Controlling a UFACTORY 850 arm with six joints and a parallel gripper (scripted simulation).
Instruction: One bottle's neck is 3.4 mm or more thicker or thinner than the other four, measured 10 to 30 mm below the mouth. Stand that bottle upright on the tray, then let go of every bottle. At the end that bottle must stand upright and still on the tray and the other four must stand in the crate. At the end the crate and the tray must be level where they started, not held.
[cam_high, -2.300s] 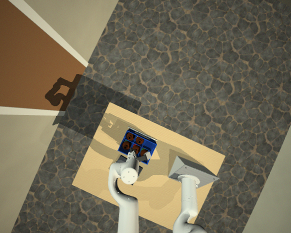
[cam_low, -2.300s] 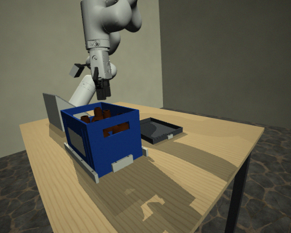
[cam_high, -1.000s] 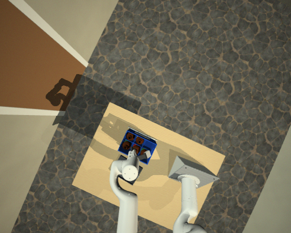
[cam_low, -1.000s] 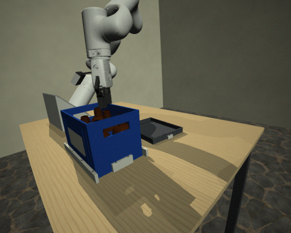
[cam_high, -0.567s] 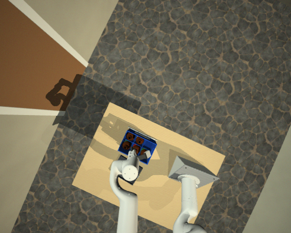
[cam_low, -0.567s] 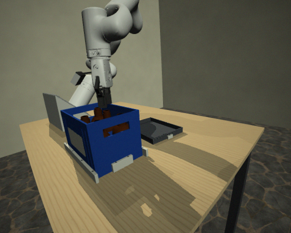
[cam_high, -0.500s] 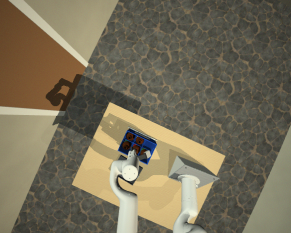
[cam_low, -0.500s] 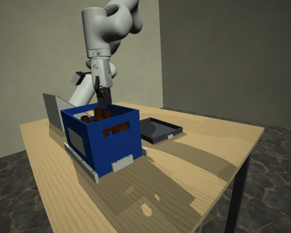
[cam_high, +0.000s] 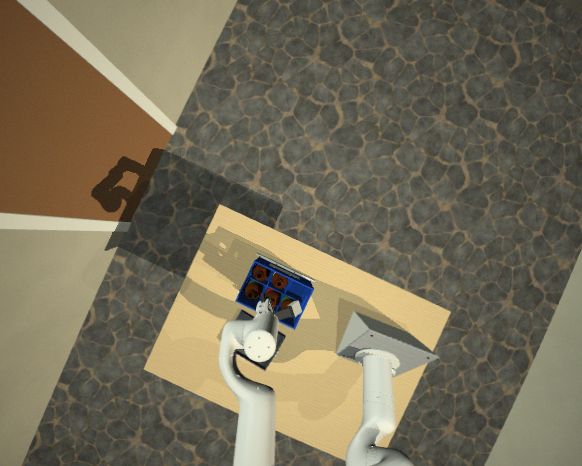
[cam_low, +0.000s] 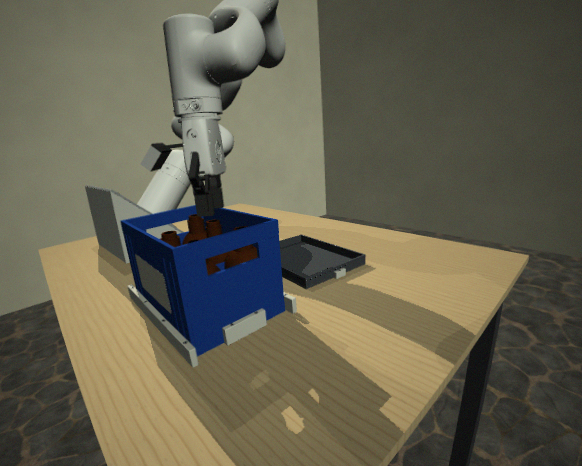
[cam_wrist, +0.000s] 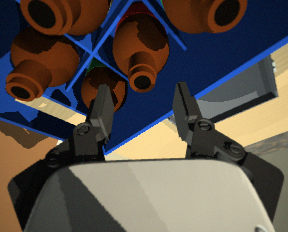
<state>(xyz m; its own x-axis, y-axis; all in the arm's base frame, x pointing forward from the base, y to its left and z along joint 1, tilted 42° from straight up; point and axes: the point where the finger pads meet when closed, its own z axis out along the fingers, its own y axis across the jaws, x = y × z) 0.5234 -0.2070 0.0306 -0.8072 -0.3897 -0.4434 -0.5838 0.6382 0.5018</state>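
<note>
The blue crate (cam_high: 300, 288) (cam_low: 225, 300) (cam_wrist: 210, 62) holds several upright brown bottles; one compartment is empty. My gripper (cam_high: 268, 301) (cam_low: 206, 214) (cam_wrist: 142, 95) is open and empty, pointing down over the crate's tray side. In the wrist view, the mouth of one bottle (cam_wrist: 142, 55) shows between the fingertips; I cannot tell whether they reach its neck. Another bottle (cam_wrist: 116, 92) is partly hidden behind the left finger. Bottles (cam_wrist: 45, 55) (cam_wrist: 85, 15) (cam_wrist: 192, 12) stand farther off. The dark tray (cam_high: 278, 345) (cam_low: 325, 260) (cam_wrist: 240, 97) is empty where visible. Which neck differs is unclear.
Pale blocks (cam_low: 245, 326) border the crate's base. A grey slanted panel (cam_high: 390, 342) (cam_low: 107, 220) stands on the wooden table (cam_high: 175, 345) (cam_low: 425, 265), beside a second white arm-like body (cam_high: 377, 390) (cam_low: 165, 185). Crate walls and dividers surround the bottles.
</note>
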